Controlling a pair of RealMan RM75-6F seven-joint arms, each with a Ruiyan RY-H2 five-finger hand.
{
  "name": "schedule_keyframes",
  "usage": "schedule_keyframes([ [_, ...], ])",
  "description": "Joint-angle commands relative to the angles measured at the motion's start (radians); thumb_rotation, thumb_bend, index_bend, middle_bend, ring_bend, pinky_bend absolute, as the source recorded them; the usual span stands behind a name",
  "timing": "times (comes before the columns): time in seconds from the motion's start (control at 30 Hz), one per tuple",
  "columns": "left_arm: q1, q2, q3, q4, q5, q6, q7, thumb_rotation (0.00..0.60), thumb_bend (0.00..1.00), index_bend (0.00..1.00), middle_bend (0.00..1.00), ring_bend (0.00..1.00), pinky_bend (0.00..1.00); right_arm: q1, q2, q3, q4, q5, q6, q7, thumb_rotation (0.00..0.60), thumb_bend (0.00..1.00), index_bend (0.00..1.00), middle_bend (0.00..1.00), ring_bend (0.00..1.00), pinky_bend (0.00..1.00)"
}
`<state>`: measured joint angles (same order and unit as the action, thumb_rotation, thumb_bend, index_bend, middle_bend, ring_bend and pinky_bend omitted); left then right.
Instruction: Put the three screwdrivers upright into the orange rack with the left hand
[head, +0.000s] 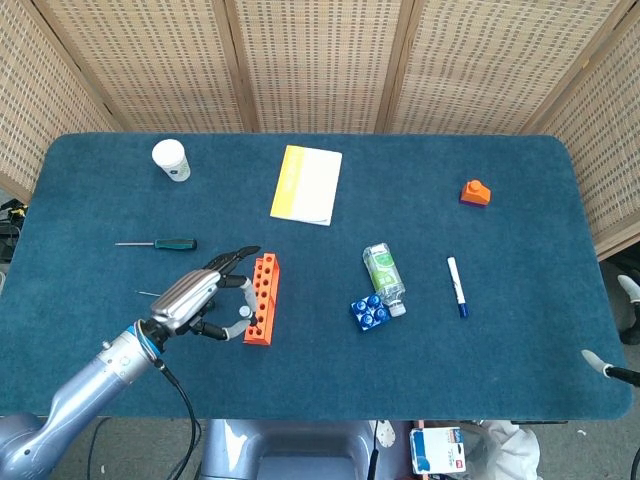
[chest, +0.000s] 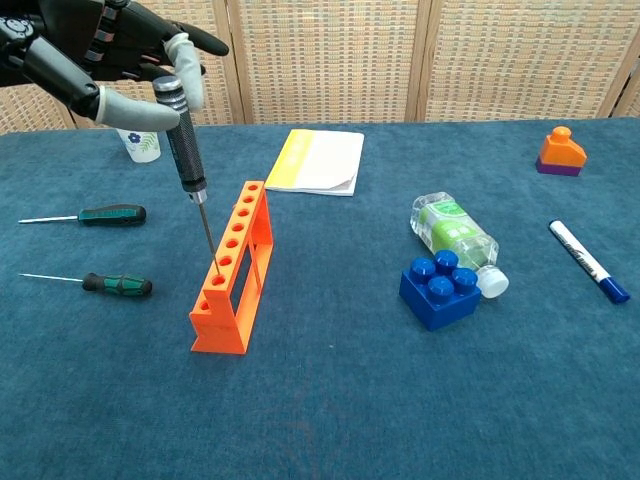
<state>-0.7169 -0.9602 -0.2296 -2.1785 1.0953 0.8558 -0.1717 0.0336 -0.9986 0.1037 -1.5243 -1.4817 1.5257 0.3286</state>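
My left hand (chest: 110, 60) (head: 205, 300) pinches a black-handled screwdriver (chest: 187, 150) upright by its top, between thumb and a finger. The thin shaft points down and its tip meets a hole near the near end of the orange rack (chest: 235, 265) (head: 262, 298). Two green-handled screwdrivers lie flat on the cloth left of the rack: one farther back (chest: 110, 214) (head: 172, 243), one nearer (chest: 115, 285). In the head view the hand hides most of the nearer one. The right hand shows only at the right edge of the head view.
A white cup (chest: 140, 145) stands behind the hand. A yellow-and-white notebook (chest: 318, 161) lies beyond the rack. To the right are a small bottle (chest: 452, 235), a blue brick (chest: 437, 291), a marker (chest: 588, 261) and an orange block (chest: 560, 151).
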Motion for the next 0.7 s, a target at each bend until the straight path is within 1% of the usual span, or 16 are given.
schedule_keyframes([
  [0.03, -0.003, -0.002, 0.000, -0.001, -0.007, -0.001, 0.001, 0.600, 0.44, 0.65, 0.00, 0.00, 0.00, 0.001, -0.001, 0.000, 0.000, 0.000, -0.002, -0.002, 0.600, 0.00, 0.00, 0.00, 0.00, 0.00],
  [0.4, -0.012, -0.010, 0.001, 0.008, -0.016, -0.017, -0.006, 0.600, 0.45, 0.65, 0.00, 0.00, 0.00, 0.001, -0.001, 0.002, -0.001, 0.005, -0.004, -0.005, 0.600, 0.00, 0.00, 0.00, 0.00, 0.00],
  [0.7, -0.008, 0.004, 0.001, 0.007, -0.010, -0.022, -0.020, 0.600, 0.46, 0.65, 0.00, 0.00, 0.00, 0.000, 0.001, 0.002, -0.002, 0.004, -0.002, -0.002, 0.600, 0.00, 0.00, 0.00, 0.00, 0.00],
])
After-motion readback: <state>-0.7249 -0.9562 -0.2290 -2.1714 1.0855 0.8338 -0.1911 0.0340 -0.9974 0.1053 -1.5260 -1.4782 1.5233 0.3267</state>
